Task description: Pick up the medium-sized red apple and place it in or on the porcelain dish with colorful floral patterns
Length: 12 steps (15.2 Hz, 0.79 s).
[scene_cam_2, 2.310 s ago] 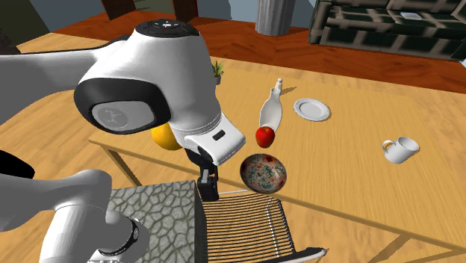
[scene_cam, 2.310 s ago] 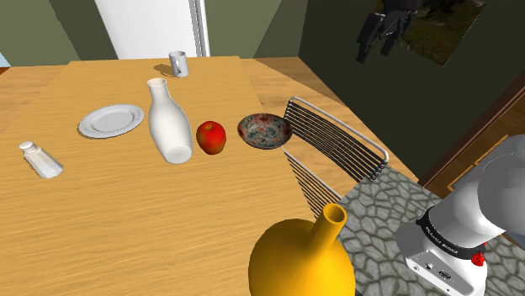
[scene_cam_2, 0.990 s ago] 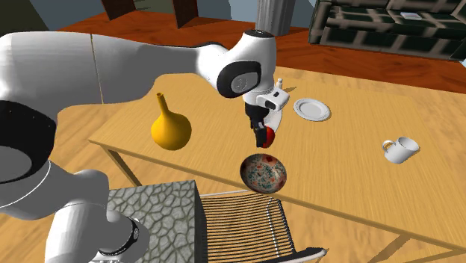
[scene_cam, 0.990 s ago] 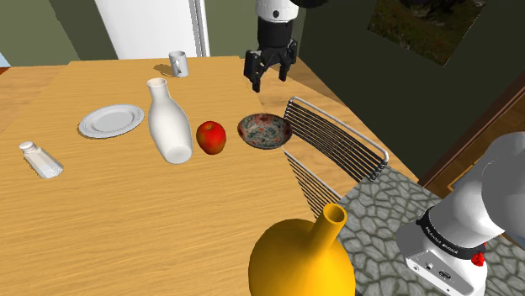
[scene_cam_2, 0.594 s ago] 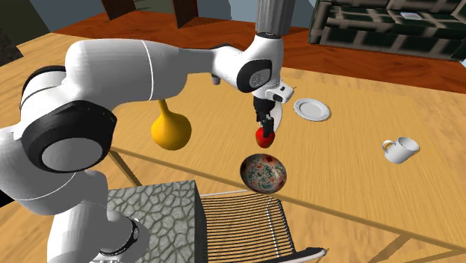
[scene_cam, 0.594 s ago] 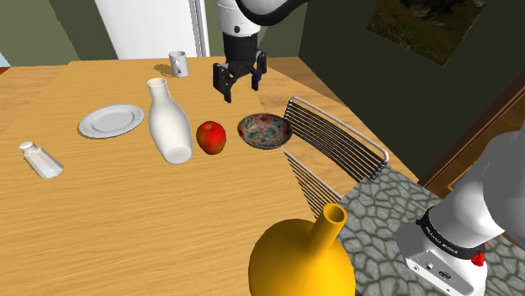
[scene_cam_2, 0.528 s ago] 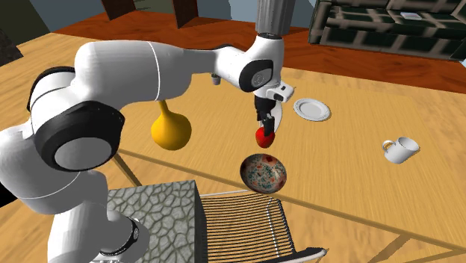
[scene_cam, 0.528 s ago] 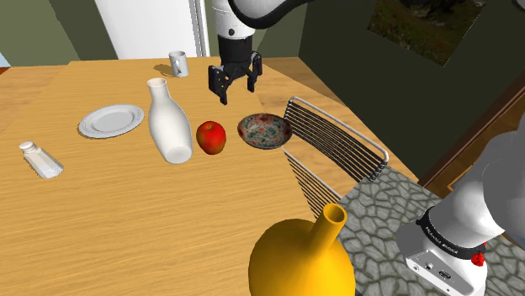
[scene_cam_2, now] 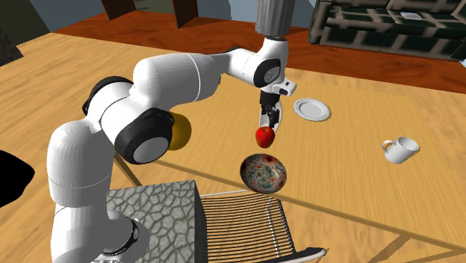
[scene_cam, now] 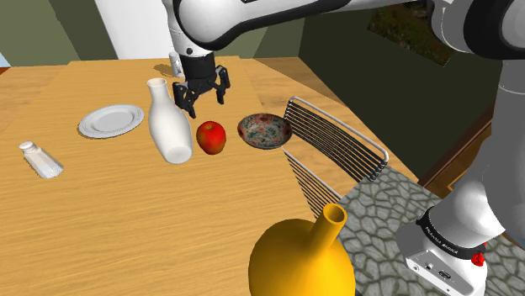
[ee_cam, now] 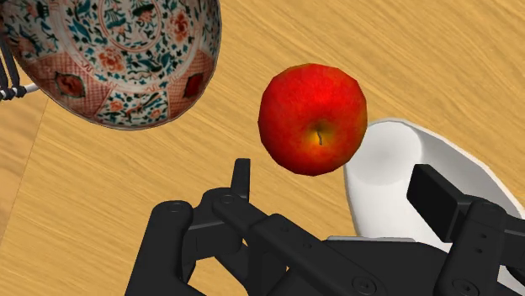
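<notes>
— Red apple point(scene_cam: 211, 136) on the wooden table point(scene_cam: 126, 219): which way does it lie from the gripper point(scene_cam: 204, 101)?
— Below it and a little ahead. In the shoulder view the gripper hangs above the table just beyond the apple, toward the far edge. In the wrist view the apple point(ee_cam: 313, 118) lies past the fingertips, inside the line of the gap but nearer the finger on the dish's side.
— And the fingers?
— Spread apart, with nothing between them and nothing touched.
— What crowds the apple?
— The white bottle point(scene_cam: 170, 126) is just beside it on one side. The patterned dish point(scene_cam: 265, 130) lies near on the other side, apart from it. In the wrist view the bottle's white body point(ee_cam: 395, 177) shows close by the other finger.
— So the coming move turns on that?
— Probably. The apple is round, stalk up, so there is no long axis to match. The descent likely needs a small shift toward the dish, so that one finger slips between apple and bottle without knocking the bottle.
</notes>
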Each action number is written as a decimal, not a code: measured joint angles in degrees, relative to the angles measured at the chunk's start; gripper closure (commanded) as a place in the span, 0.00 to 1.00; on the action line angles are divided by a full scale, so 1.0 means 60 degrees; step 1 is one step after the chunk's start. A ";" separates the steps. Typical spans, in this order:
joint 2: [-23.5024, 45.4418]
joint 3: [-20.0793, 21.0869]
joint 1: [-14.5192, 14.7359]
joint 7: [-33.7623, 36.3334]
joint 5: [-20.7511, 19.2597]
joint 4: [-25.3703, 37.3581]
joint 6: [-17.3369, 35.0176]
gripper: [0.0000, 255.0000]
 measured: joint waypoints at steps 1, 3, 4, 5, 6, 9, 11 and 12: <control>0.0106 -0.0001 0.0038 0.0029 -0.0027 0.0058 0.0040 0.00; 0.0183 -0.0014 0.0034 0.0050 -0.0055 -0.0087 0.0255 0.00; 0.0221 -0.0022 0.0028 0.0058 -0.0068 -0.0169 0.0375 0.00; 0.0249 -0.0025 0.0034 0.0085 -0.0081 -0.0251 0.0480 0.00; 0.0269 -0.0037 0.0009 0.0081 -0.0094 -0.0396 0.0645 0.00; 0.0311 -0.0046 0.0004 0.0094 -0.0107 -0.0468 0.0759 0.00; 0.0316 -0.0047 0.0004 0.0095 -0.0109 -0.0474 0.0773 0.00; 0.0317 -0.0047 0.0004 0.0095 -0.0110 -0.0475 0.0775 0.00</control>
